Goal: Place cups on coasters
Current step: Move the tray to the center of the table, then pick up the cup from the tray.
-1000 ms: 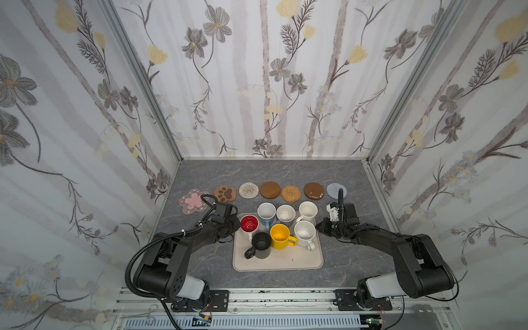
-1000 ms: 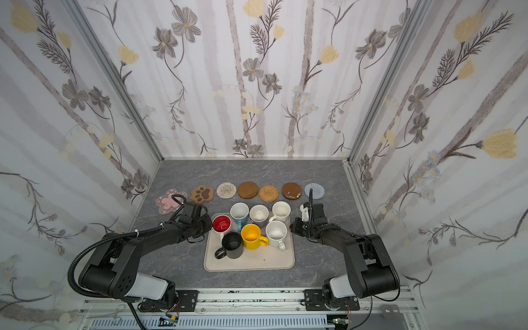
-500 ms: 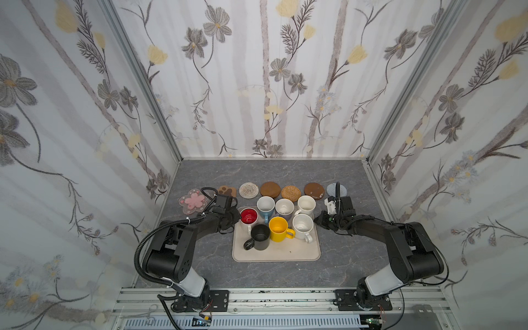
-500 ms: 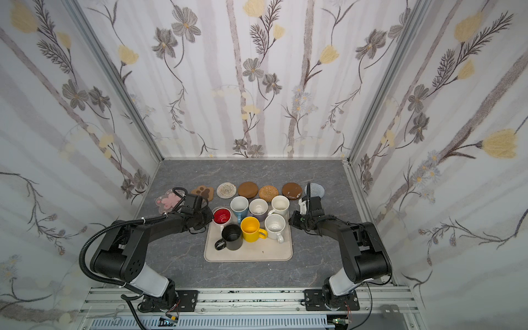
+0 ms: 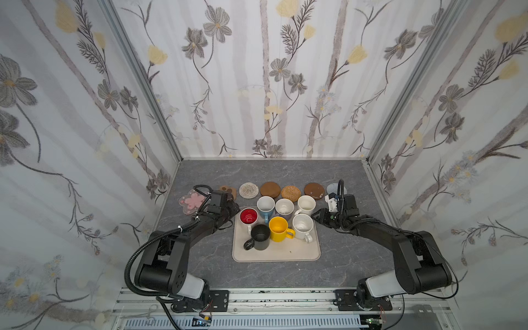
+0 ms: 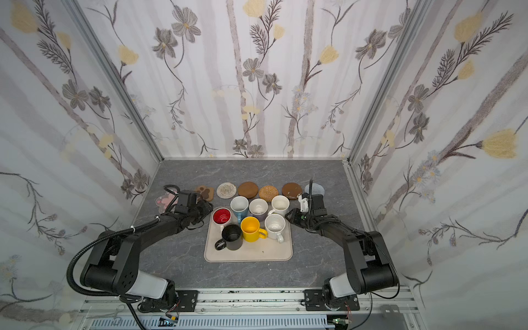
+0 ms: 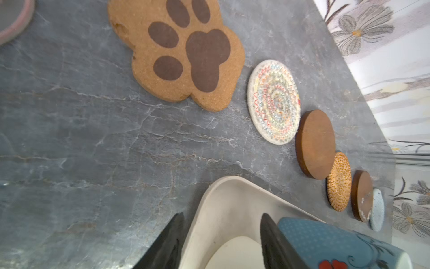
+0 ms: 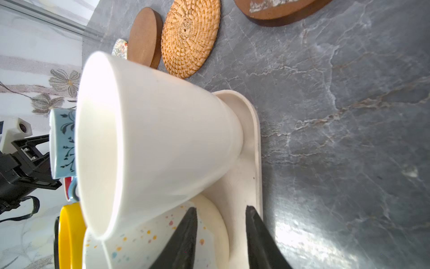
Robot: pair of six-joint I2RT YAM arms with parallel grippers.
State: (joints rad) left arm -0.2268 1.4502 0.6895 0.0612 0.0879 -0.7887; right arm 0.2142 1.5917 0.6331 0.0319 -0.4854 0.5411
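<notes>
Seven cups stand on the beige tray [image 5: 274, 253]: red-inside [image 5: 248, 216], light blue [image 5: 265, 205], lavender [image 5: 284, 206], cream [image 5: 306, 203], speckled cream [image 5: 302, 224], yellow [image 5: 278, 227], black [image 5: 260, 233]. The coasters lie bare in a row behind, from pink blossom [image 5: 191, 201] and paw [image 7: 186, 53] to grey [image 5: 334, 188]. My left gripper [image 7: 221, 233] is open astride the tray's left rim [image 7: 221, 205], with the red-inside cup's white base between its fingers. My right gripper [image 8: 221, 223] is open at the right rim [image 8: 251, 163], one finger against the speckled cup [image 8: 139, 244].
Between paw and grey lie the whitish woven [image 5: 248, 190], wooden [image 5: 270, 189], rattan [image 5: 291, 193] and glossy brown [image 5: 313, 191] coasters, close to the tray's back edge. Floral walls enclose the grey table on three sides. Both arms lie low beside the tray.
The tray with all cups slid back toward the coaster row, both grippers moving with it. Both grippers have now opened and let go of the tray's rim.
</notes>
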